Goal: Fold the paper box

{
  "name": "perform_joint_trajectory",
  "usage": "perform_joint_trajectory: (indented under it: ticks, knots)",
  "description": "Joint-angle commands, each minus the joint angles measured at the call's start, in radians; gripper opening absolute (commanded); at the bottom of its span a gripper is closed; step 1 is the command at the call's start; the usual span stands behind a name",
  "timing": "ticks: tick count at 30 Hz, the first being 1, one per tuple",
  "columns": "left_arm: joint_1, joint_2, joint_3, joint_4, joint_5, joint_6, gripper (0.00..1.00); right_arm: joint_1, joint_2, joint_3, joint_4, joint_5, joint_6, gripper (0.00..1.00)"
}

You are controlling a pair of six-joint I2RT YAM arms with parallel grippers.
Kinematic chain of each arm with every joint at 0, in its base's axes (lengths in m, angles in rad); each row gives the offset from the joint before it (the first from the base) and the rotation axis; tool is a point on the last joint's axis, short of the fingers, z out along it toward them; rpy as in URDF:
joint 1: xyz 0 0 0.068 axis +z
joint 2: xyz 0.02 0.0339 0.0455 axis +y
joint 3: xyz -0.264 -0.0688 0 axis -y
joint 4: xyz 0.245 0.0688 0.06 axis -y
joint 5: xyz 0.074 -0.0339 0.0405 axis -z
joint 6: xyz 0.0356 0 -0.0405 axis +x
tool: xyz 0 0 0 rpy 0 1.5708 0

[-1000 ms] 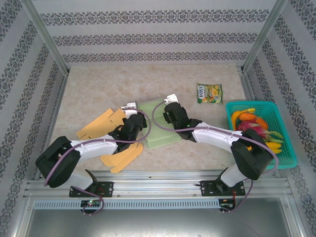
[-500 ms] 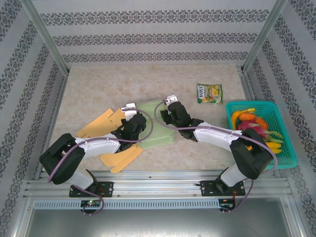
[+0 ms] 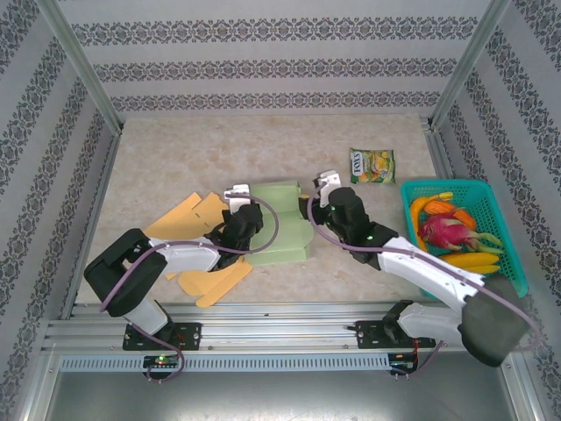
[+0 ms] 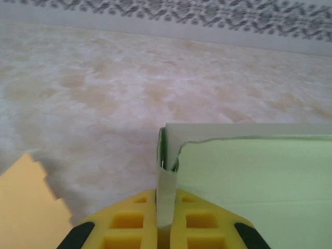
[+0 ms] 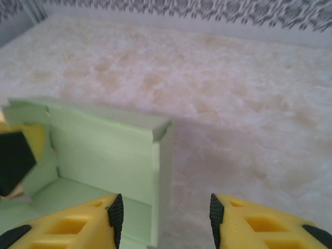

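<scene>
Right, starting nearest the bases in the overhead view: the loose tan cardboard cut-outs [image 3: 215, 279] lie flat beside the left arm. Just beyond them the pale green paper box [image 3: 279, 224], partly raised, sits on the beige marbled tabletop [image 3: 263, 140] between my two grippers, its long axis running roughly left to right. The left gripper [image 3: 235, 193] is at the box's left end; its wrist camera shows the yellow fingers [image 4: 129, 228] pressed fully together on a thin green flap [image 4: 166, 192] at the corner of that wall, so that side is pinned. The right gripper [image 3: 327, 181] hangs just off the box's right end, jaws about half apart and holding nothing. What the next move turns on, I judge, is the right wall [image 5: 163, 155]: from the right wrist it stands upright, edge-on, directly ahead and lined up with the gap between the fingers [image 5: 67, 225]. The right arm is the nearer one to it, and the free one. The overhead view gives me the layout but not whether the wall is inside the jaws; the wrist view suggests it is just ahead of the fingertips, though the frame's bottom edge cuts that off, so I can't be sure. Off to the right, well apart from the work, lie a green snack packet [image 3: 372, 165], farther back, and a teal plastic basket [image 3: 456, 183] of fruit.
</scene>
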State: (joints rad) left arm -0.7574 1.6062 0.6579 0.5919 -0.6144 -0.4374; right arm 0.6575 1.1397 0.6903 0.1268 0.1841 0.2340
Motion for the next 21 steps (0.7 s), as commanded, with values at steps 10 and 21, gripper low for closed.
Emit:
perform_joint_trajectory:
  ticks: [10,21]
  knots:
    - [-0.011,0.291,-0.012,0.731,0.424,0.377,0.0,-0.177,-0.224,-0.125,-0.108,-0.046,0.157,0.52]
    - [-0.064,0.426,0.037,0.828,0.404,0.534,0.01,-0.096,-0.11,-0.169,-0.063,0.049,0.194,0.51]
